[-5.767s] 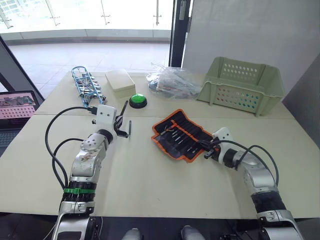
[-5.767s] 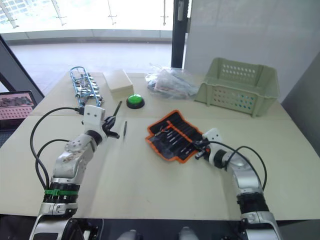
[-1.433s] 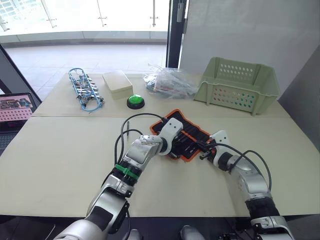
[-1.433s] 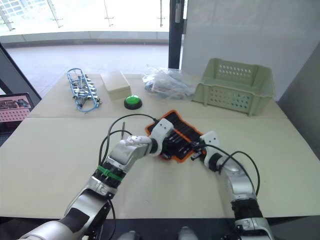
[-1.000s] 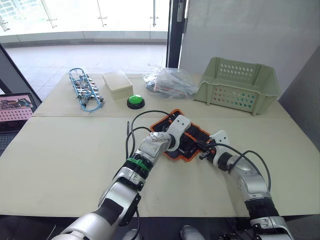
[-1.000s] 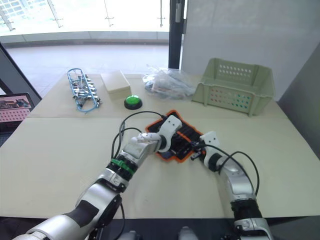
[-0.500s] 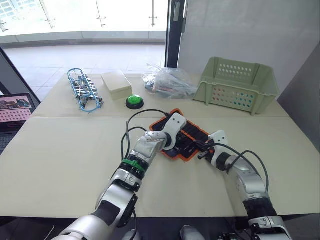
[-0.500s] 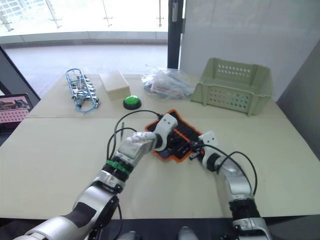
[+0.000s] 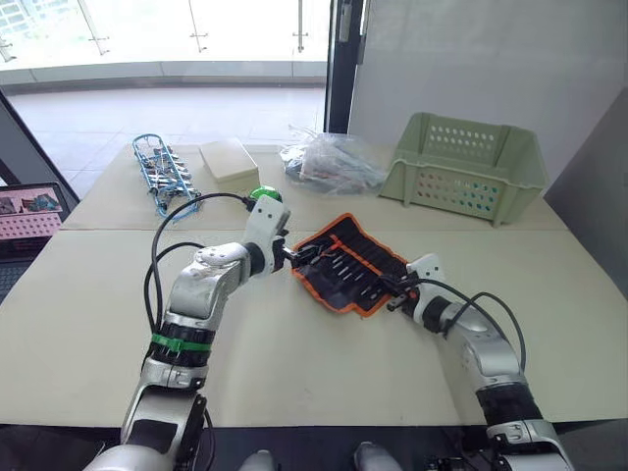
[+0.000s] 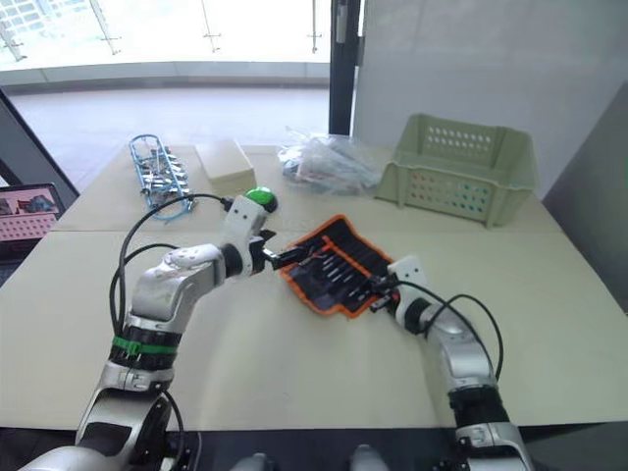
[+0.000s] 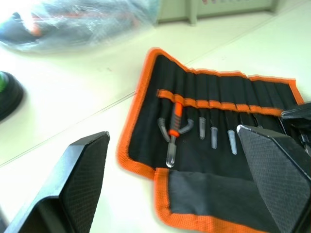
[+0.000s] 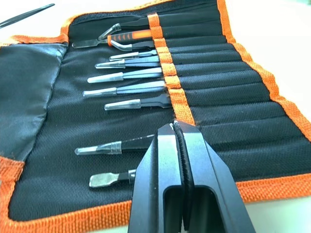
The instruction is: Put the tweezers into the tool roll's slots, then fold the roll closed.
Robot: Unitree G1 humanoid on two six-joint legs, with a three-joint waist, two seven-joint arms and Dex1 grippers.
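Since half a second ago the left tool [image 9: 297, 256] has pulled back off the tool roll [image 9: 348, 263] to its near-left edge, uncovering the roll's inner face. Its fingers [image 11: 73, 189] stand spread wide, holding nothing. Beside the roll's right corner the right tool [image 9: 392, 293] has its fingers [image 12: 167, 184] pressed together over the orange edging. Open and flat on the worktop [image 9: 88, 324], the roll carries a row of tweezers [image 12: 129, 75] tucked in the slots [image 12: 214, 73], capped tips pointing out. Farther back stand a green button [image 9: 263, 194], a plastic bag [image 9: 329, 162] and a green perforated basket [image 9: 471, 167].
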